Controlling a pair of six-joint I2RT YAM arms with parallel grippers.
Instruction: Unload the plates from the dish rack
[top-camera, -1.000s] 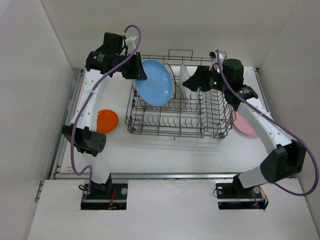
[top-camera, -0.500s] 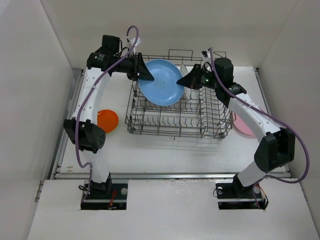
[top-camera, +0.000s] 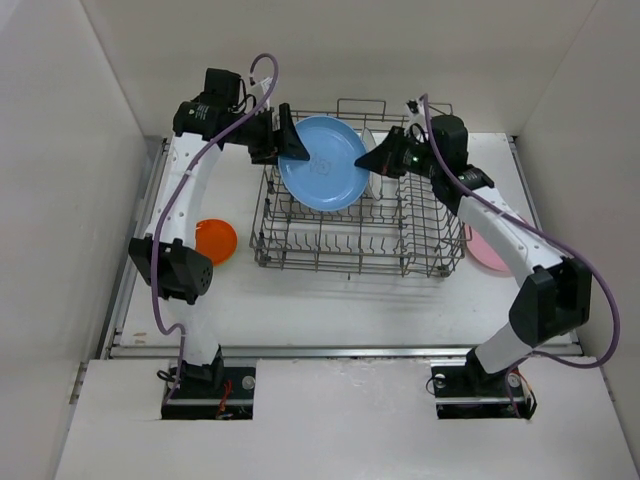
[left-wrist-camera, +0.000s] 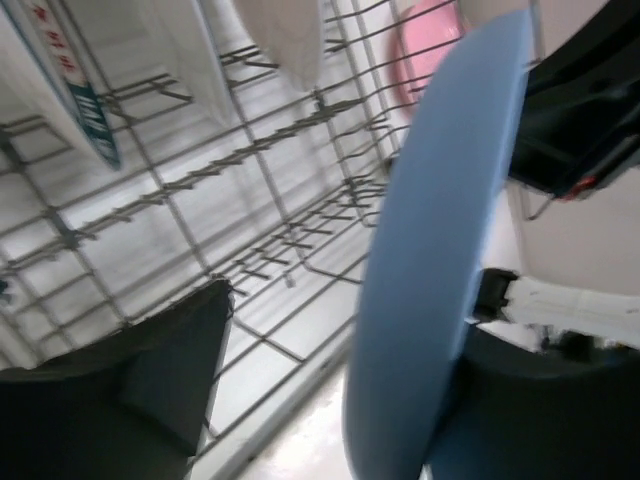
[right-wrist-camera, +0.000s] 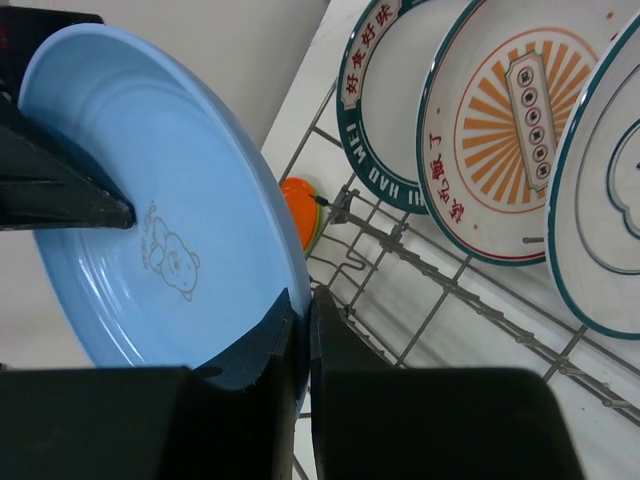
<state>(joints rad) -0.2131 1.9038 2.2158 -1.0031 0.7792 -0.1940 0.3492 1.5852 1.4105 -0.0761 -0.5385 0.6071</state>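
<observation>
Two grippers meet on one light blue plate, which hangs tilted above the back left of the dish rack, clear of the tines, its hollow face turned up toward the arms. The right gripper is pinched tight on the plate's right rim, the edge running into the thin slit between its fingers. The left gripper straddles the opposite rim with jaws spread: its wrist view shows the plate edge-on near one finger while the other finger stands well apart, so it seems to grip nothing. The plate looks to be passing to the right arm. Since the disc runs left to right between the hands, the left one would have to back out leftward, in the plate's own plane, before the right arm swings away. A pink plate lies on the table right of the rack, on the right arm's side; an orange plate lies to the left. White patterned plates stand upright in the rack, near the carried one.
</observation>
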